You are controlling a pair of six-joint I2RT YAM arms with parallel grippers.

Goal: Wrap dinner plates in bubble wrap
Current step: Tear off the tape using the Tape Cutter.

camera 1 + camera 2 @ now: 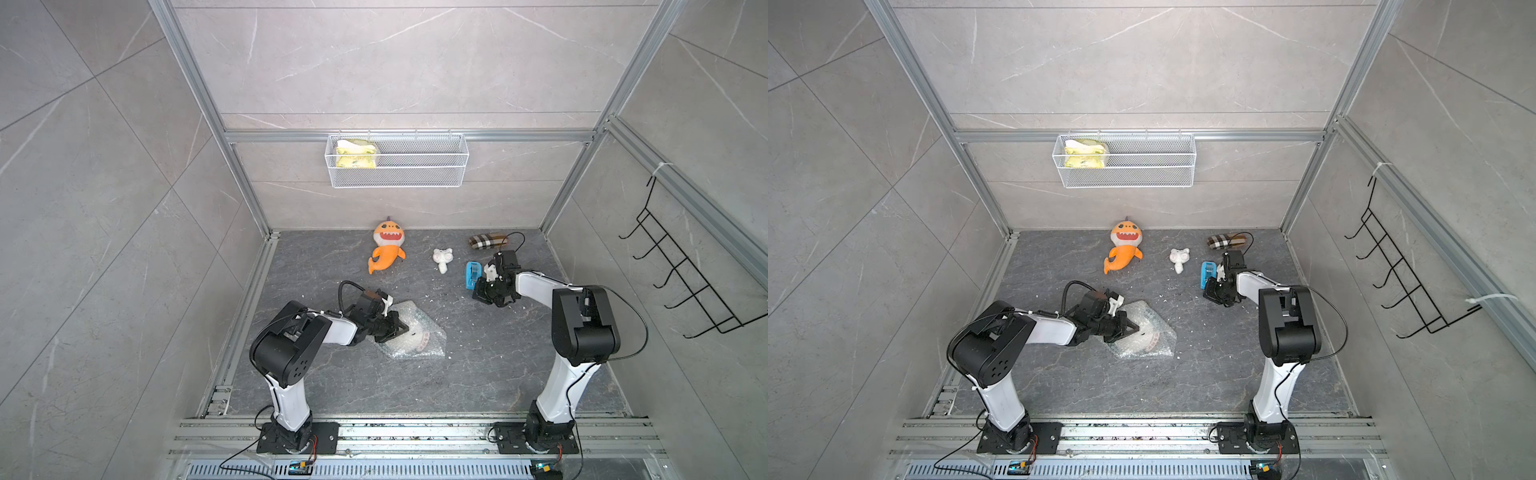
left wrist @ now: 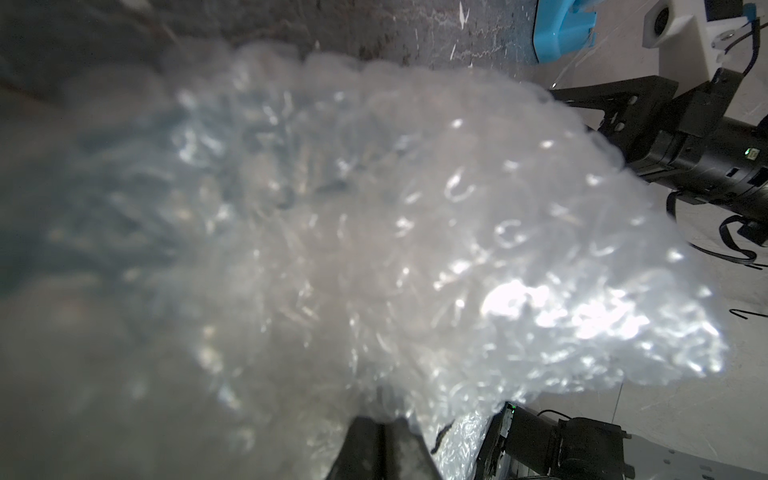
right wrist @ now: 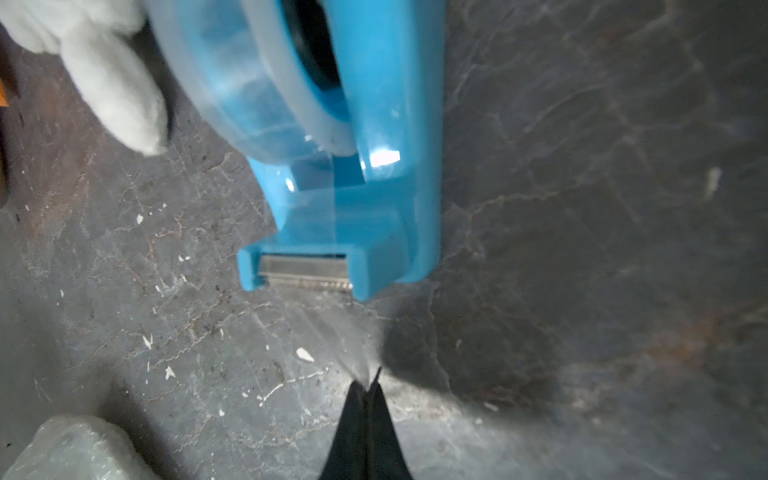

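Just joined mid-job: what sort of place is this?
Probably a mock bathroom test cell: grey tiled walls in an aluminium frame, a wire basket holding sponges, a black hook rack.

No legible text, label, brand or number anywhere — just blurred reddish marks on the plate (image 1: 419,340) beneath the bubble wrap (image 1: 434,351), unreadable.

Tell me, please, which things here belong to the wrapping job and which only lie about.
Job: bubble wrap, held by left claw; plate under it; blue tape dispenser; tape strip, held by right claw.
Lying about: orange shark toy; white figure; checked pouch; sponge; wire basket; hook rack.
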